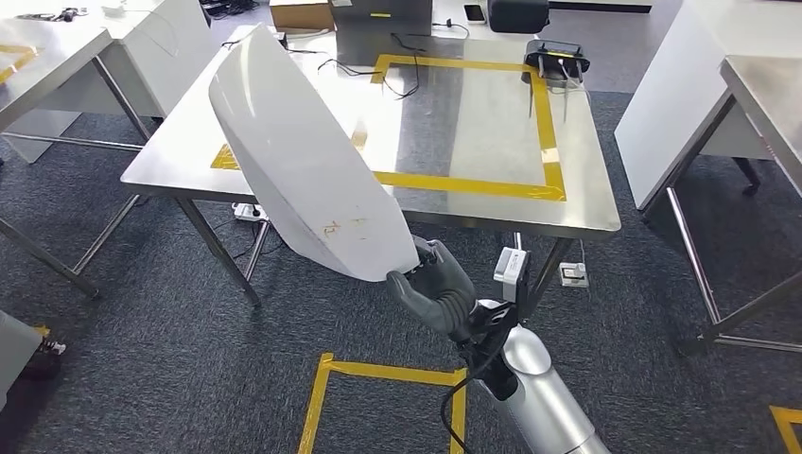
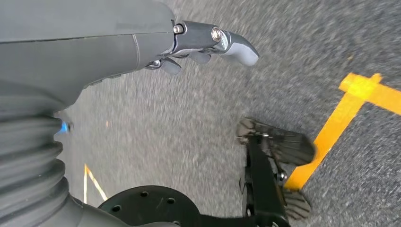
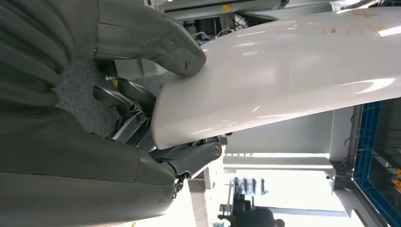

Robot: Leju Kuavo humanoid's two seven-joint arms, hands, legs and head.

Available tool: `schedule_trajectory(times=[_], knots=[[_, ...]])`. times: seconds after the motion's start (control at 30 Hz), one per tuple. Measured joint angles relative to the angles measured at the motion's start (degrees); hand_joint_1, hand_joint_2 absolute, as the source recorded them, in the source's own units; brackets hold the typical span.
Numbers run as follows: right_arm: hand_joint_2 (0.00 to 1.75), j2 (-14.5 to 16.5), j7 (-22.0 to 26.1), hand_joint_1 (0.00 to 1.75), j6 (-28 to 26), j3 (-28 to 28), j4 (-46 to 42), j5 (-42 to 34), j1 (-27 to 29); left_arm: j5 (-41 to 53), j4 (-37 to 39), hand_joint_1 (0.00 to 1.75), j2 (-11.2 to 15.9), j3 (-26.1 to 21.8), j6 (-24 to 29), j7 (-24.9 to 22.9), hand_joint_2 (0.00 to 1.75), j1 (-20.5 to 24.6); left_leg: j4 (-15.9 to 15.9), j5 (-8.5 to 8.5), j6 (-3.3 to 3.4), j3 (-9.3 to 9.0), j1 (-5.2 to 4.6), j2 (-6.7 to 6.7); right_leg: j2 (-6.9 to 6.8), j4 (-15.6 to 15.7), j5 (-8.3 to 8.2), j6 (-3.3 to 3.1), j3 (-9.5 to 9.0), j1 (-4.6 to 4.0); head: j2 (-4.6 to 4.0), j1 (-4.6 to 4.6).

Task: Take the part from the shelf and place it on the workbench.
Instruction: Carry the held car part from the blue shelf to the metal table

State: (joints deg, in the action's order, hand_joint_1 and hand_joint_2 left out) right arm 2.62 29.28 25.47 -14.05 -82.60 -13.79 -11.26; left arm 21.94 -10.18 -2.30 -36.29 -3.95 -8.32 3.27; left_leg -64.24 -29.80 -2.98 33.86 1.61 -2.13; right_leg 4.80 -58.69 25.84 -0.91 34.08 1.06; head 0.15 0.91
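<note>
Above the workbench [image 1: 492, 123] edge, white part [image 1: 303, 161] slanting up-left from right robot hand [image 1: 437, 288]

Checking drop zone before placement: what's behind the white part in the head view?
The white part, held at its lower end by the right robot hand, covers the steel workbench's left side. Yellow tape emerges either side of it. Anything lying on the covered stretch cannot be seen.
</note>
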Motion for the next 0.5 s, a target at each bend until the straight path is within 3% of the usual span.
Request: schedule_trajectory(times=[0.07, 0.1, 0.17, 0.2, 0.27, 0.33, 0.37, 0.4, 0.43, 0.5], knots=[[1.75, 0.09, -0.08, 1.75, -0.14, 0.0, 0.0, 0.13, -0.12, 0.83, 0.06, 0.0, 0.0, 0.29, 0.32, -0.15, 1.75, 0.05, 4.2, 0.83, 0.33, -1.87, 0.28, -2.07, 1.21, -0.47, 0.0, 0.93, 0.57, 0.09, 0.0, -0.07], [1.75, 0.13, -0.13, 1.75, -0.41, 0.0, 0.0, 0.31, -0.14, 1.12, 0.08, 0.0, -0.01, 0.47, 0.45, -0.25, 1.75, 0.09, 4.35, 0.57, 0.79, -1.94, 0.15, -2.31, 1.71, -0.46, -0.18, 1.42, 0.85, 0.11, 0.0, -0.08], [1.75, 0.16, -0.2, 1.75, -1.24, -0.01, -0.01, 0.84, -0.03, 1.57, 0.05, 0.0, -0.01, 0.89, 0.61, -0.44, 1.75, 0.18, 4.34, 0.94, 1.9, -1.89, 0.06, -1.37, 2.13, -0.27, -0.53, 2.16, 1.19, 0.31, 0.0, -0.07], [1.75, 0.16, -0.23, 1.75, -1.61, -0.01, -0.01, 1.04, 0.0, 1.8, 0.04, 0.0, -0.01, 1.1, 0.65, -0.5, 1.75, 0.16, 4.42, 1.16, 2.39, -1.85, 0.05, -0.96, 1.21, -0.87, -0.14, 2.4, 1.55, 0.26, 0.0, 0.05], [1.75, 0.16, -0.2, 1.75, -1.99, -0.01, -0.02, 1.19, -0.03, 2.12, 0.03, 0.0, -0.02, 1.45, 0.69, -0.51, 1.75, 0.0, 4.57, 1.49, 3.09, -1.62, -0.09, -0.06, -2.02, -5.64, 2.66, 2.59, 3.8, 0.01, 0.0, 0.3], [1.75, 0.16, -0.08, 1.75, -2.08, -0.03, -0.02, 1.19, -0.02, 2.32, 0.05, 0.0, 0.0, 1.62, 0.75, -0.54, 1.75, -0.28, 4.54, 1.57, 3.41, -1.33, -0.52, 0.83, -4.14, -13.38, 6.32, 2.59, 7.38, -0.19, 0.0, 0.43], [1.75, 0.16, -0.03, 1.75, -2.08, -0.04, -0.02, 1.18, 0.05, 2.43, 0.05, 0.0, 0.0, 1.66, 0.79, -0.55, 1.75, -0.37, 4.51, 1.58, 3.51, -1.22, -0.72, 1.26, -4.37, -15.98, 7.13, 2.45, 8.52, -0.26, 0.0, 0.43], [1.75, 0.16, 0.01, 1.75, -2.06, -0.05, -0.02, 1.16, 0.1, 2.54, 0.06, 0.0, 0.0, 1.68, 0.84, -0.57, 1.75, -0.4, 4.49, 1.59, 3.56, -1.16, -0.9, 1.62, -4.42, -16.52, 6.86, 2.2, 8.61, -0.38, 0.0, 0.44], [1.75, 0.16, 0.03, 1.75, -2.04, -0.05, -0.02, 1.15, 0.13, 2.64, 0.06, 0.0, 0.0, 1.71, 0.87, -0.58, 1.75, -0.36, 4.48, 1.6, 3.59, -1.15, -1.07, 1.91, -4.43, -14.77, 5.61, 1.8, 7.51, -0.58, 0.0, 0.44], [1.75, 0.16, 0.11, 1.75, -2.01, -0.05, -0.03, 1.11, 0.08, 2.75, 0.05, 0.0, -0.05, 1.91, 0.92, -0.57, 1.75, -0.19, 4.48, 1.6, 3.59, -1.21, -1.31, 2.31, -4.55, -7.02, 2.38, 0.51, 3.14, -1.22, 0.0, 0.43]])
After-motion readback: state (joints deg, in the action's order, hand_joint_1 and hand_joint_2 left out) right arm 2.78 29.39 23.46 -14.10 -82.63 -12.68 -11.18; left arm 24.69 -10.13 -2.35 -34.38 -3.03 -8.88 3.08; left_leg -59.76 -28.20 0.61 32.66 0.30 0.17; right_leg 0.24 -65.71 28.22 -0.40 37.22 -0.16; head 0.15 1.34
